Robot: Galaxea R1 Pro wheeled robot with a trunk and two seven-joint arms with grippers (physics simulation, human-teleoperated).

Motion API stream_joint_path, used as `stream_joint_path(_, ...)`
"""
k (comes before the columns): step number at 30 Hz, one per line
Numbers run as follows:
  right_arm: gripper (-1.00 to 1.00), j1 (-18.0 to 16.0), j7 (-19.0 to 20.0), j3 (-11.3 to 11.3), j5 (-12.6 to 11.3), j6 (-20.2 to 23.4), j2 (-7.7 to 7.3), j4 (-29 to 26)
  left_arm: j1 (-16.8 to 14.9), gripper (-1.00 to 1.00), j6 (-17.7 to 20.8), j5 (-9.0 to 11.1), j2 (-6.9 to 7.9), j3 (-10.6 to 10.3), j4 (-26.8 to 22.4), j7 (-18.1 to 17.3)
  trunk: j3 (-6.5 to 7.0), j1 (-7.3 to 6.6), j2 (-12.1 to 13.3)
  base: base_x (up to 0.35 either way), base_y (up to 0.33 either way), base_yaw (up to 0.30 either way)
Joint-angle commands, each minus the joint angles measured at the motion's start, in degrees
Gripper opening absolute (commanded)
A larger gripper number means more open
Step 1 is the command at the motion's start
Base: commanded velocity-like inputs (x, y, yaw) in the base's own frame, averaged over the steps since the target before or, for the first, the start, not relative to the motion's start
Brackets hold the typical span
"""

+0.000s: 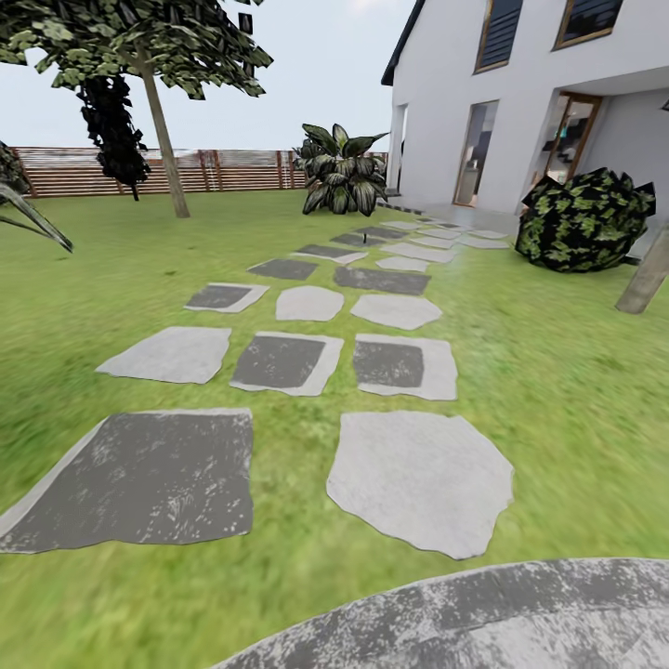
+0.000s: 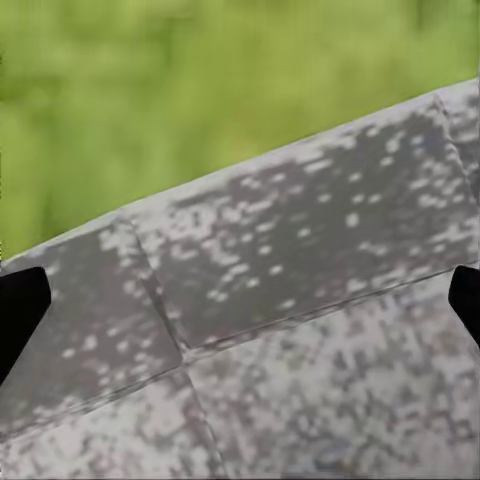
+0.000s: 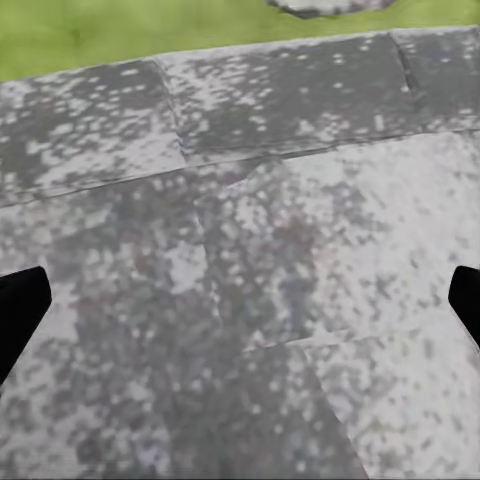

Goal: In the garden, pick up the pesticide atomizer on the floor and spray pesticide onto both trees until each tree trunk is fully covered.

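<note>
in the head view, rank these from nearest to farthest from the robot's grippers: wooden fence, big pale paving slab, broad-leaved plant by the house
1. Big pale paving slab, just ahead, slightly right.
2. Broad-leaved plant, far up the stone path, near the house corner.
3. Wooden fence, along the lawn's far edge, behind the plant.

Right trunk [image 1: 648, 274] cut by edge; pincer fingertips [image 2: 18, 310] barely visible.

A home garden: lawn [image 1: 557, 372], stepping slabs [image 1: 418, 478], slatted fence [image 1: 232, 170], seemingly a house [image 1: 446, 102].
</note>
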Motion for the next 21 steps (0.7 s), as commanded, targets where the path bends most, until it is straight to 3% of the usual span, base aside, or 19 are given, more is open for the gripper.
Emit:
stream_joint_path(1, 1.0, -0.02, -0.07, -0.07, 0.02, -0.18, 0.06, 0.04, -0.03, 1.0, -0.18, 0.18, 0.12, -0.01, 0.05, 0.07, -0.05, 0.02, -0.01, 0.338, 0.0, 0.0)
stream_joint_path(21, 1.0, -0.02, 0.02, -0.22, 0.01, -0.18, 0.07, -0.14, -0.03, 1.0, -0.11, 0.32, 0.04, 0.0, 0.05, 0.08, 0.44, 0.02, -0.01, 0.339, 0.0, 0.0)
